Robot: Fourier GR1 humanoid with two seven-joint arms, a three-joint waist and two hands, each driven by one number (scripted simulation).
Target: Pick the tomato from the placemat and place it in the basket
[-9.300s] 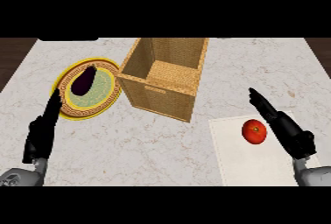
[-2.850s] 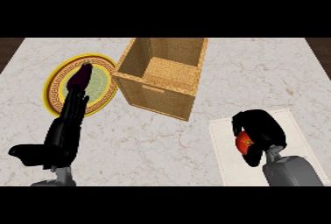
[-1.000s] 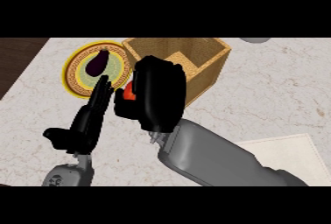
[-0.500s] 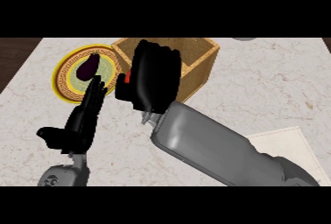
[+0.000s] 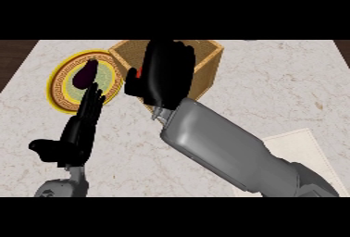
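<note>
Right hand [image 5: 164, 74] curls round the smooth red tomato [image 5: 139, 72] (mostly hidden) over the woven basket [image 5: 208, 65].

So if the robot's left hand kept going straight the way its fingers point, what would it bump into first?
Probably the dark eggplant on the yellow-rimmed plate. The left hand points up the view toward it, though its height above the counter is unclear.

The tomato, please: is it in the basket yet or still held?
Still held: the right robot hand curls round the tomato over the basket.
</note>
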